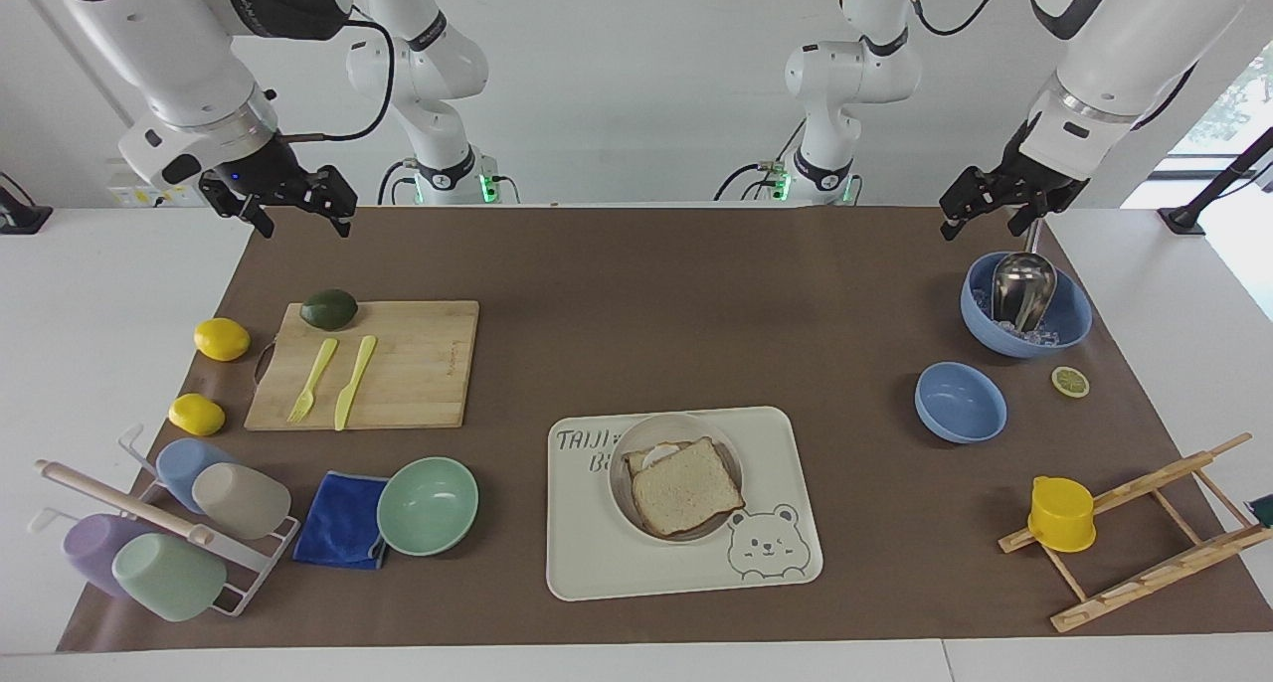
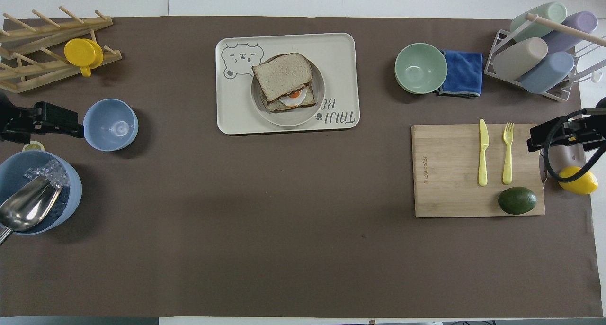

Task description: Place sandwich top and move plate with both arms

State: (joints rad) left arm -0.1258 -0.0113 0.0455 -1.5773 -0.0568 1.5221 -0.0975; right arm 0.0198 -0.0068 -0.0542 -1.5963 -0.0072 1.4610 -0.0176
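R end effector [image 1: 295,215] up over cutting board [image 1: 370,364]; fingers apart, nothing held. Sandwich top [image 1: 686,486] lies on egg slice, skewed, on plate [image 1: 625,446]; plate sits on bear tray [image 1: 776,433], mid-bench. L end effector [image 1: 988,214] in air near small blue bowl; released, empty.
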